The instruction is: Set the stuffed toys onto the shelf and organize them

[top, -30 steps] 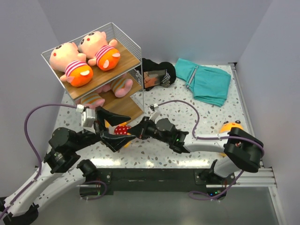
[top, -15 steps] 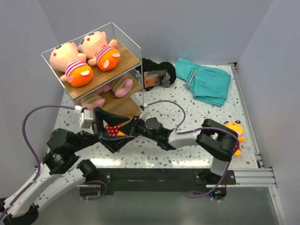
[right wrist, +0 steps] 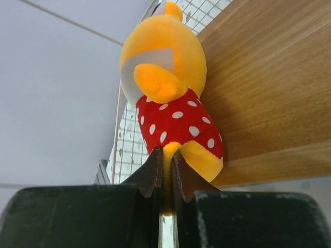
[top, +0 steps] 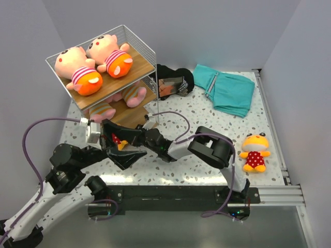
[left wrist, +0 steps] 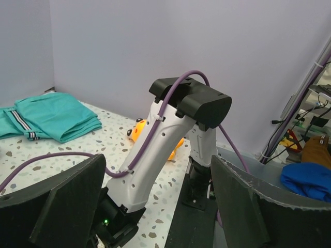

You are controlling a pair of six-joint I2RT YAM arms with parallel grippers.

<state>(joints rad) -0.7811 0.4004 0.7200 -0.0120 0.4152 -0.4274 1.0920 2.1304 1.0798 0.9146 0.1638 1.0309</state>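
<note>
Pinching polka-dot toy (right wrist: 176, 121) by leg — right gripper (right wrist: 165, 157) below it, toy against shelf board (right wrist: 269, 93); left gripper (left wrist: 158, 165) spread.

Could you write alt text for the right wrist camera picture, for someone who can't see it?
The right gripper pinches one yellow leg of a stuffed toy with an orange-yellow head and a red polka-dot outfit. Behind it is the shelf: light brown wood and white wire mesh.
</note>
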